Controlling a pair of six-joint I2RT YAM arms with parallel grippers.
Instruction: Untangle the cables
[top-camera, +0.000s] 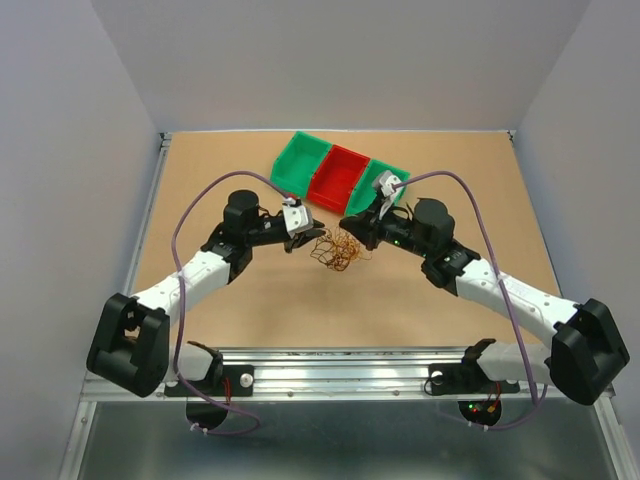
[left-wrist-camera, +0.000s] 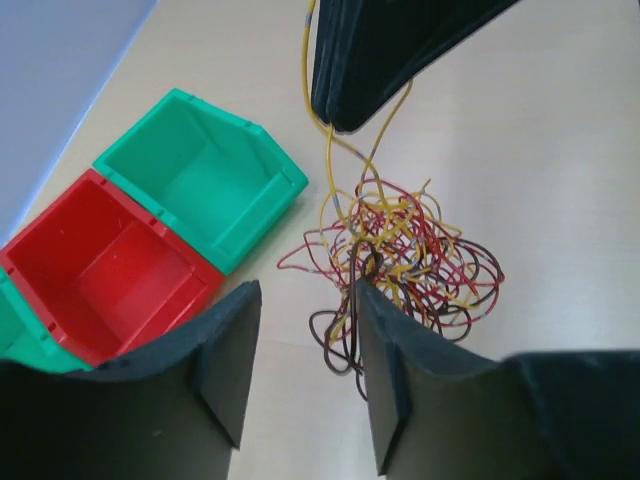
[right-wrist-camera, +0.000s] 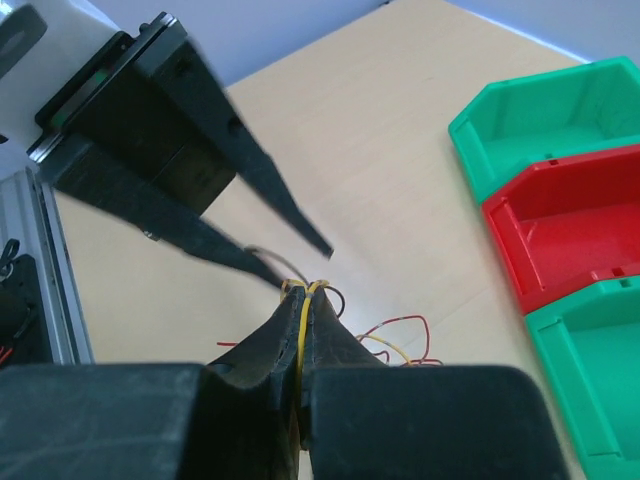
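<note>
Left arm (top-camera: 195, 275) and right arm (top-camera: 500, 290): white links, black joints, purple cables (top-camera: 177, 238) alongside; black wedge-shaped pincer fingers (left-wrist-camera: 225, 360).

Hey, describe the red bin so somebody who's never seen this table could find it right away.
Look to the far side of the tan table, where three open bins sit in a slanted row. The red bin is the middle one; its colour sets it apart, since the green bins on either side are otherwise alike.
</note>
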